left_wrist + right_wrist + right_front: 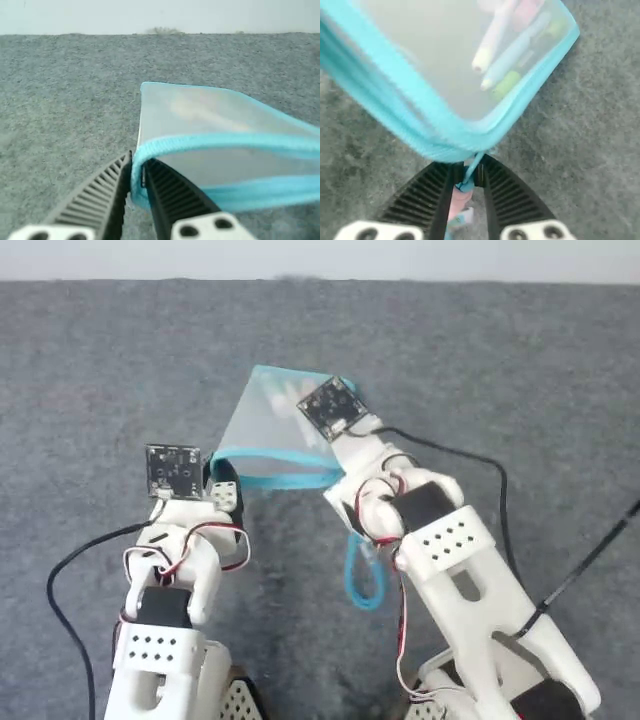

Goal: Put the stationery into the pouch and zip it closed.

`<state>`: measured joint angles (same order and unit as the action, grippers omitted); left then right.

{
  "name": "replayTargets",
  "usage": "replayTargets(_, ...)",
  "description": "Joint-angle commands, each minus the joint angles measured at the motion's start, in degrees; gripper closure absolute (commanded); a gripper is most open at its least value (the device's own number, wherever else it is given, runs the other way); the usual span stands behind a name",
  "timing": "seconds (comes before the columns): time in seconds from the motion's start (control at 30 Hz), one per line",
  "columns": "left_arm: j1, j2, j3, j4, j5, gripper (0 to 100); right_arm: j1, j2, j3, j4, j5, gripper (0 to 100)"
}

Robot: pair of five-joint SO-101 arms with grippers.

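- The stationery (502, 55), pens and markers, already lies inside the see-through pouch (270, 430); none is loose on the grey mat (100, 360).
- The zip is still open. The blue band is parted into two strips along the near edge, and the pull (467, 182) sits at the pouch's right end.
- What is left is drawing the pull along the zip to the left end and letting go.
- The left gripper (137, 161) is clamped on the pouch's near left corner, right at the zip band.
- The right gripper (468, 167) is pinched on the pull at the near right corner.
- The pouch spans between the two, its body reaching to the far side.
- A blue strap loop (365, 575) hangs from the pull, near the right arm.
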<state>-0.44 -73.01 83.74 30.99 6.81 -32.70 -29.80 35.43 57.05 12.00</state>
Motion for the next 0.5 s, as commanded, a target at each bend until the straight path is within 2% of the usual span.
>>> replayTargets(0.0, 5.01, -0.62, -0.75, -0.35, -3.25, 99, -5.58, -0.92, -8.44, 5.58, 2.99, 99.3)
replayTargets(0.23, 8.97, -0.53, 0.13, -0.09, -4.92, 99, -11.47, -0.92, -14.68, 14.73, 4.66, 99.3)
replayTargets(0.47, 9.05, -0.53, 0.31, -0.09, -4.92, 99, -13.49, -0.92, -15.3, 15.16, 4.66, 99.2)
